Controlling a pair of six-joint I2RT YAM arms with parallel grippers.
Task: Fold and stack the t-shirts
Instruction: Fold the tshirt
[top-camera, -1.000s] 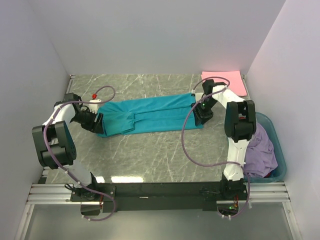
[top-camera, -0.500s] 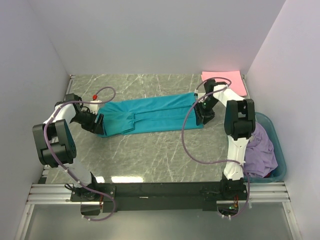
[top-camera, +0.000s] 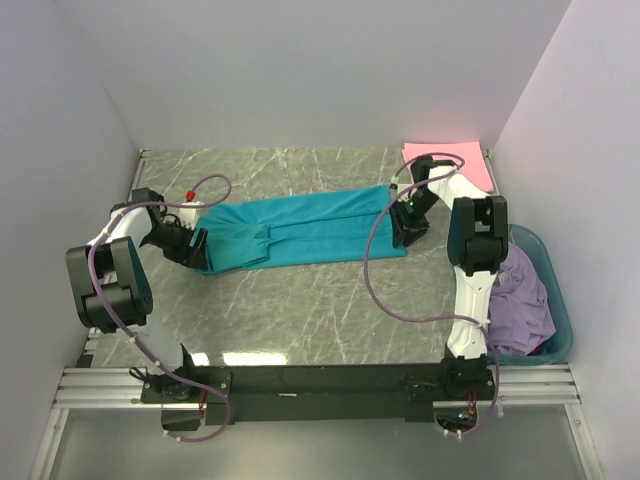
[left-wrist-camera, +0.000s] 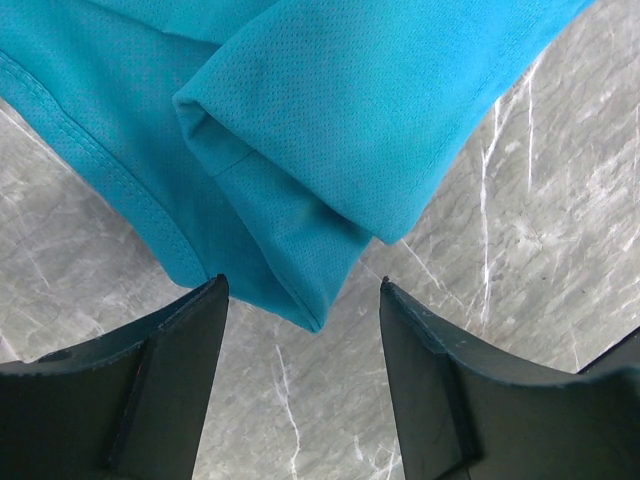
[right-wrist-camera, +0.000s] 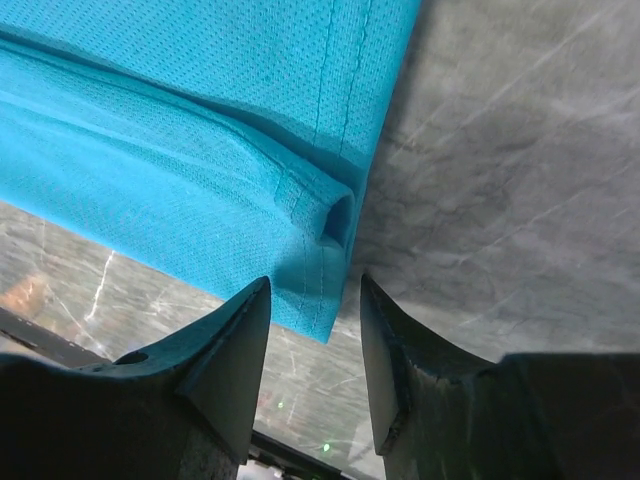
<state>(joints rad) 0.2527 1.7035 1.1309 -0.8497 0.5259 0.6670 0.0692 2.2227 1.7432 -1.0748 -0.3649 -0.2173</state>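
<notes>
L gripper (left-wrist-camera: 302, 284) & R gripper (right-wrist-camera: 315, 280), both w/ fingers apart, hover at opposite ends of teal shirt (top-camera: 300, 231).

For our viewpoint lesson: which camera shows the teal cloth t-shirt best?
Top external: the teal cloth t-shirt shows full length, folded into a strip. Left wrist shows only one folded end; right wrist only a hemmed corner.

Shirts: three, being one teal shirt (top-camera: 300, 232), one pink shirt (top-camera: 455, 160) and one lavender shirt (top-camera: 525, 298). Baskets: one basket (top-camera: 562, 318). Worktops: one worktop (top-camera: 300, 305). Arms: two, left arm (top-camera: 108, 285) and right arm (top-camera: 478, 245). Grippers: two, left gripper (left-wrist-camera: 300, 300) and right gripper (right-wrist-camera: 312, 290), two fingers each.
</notes>
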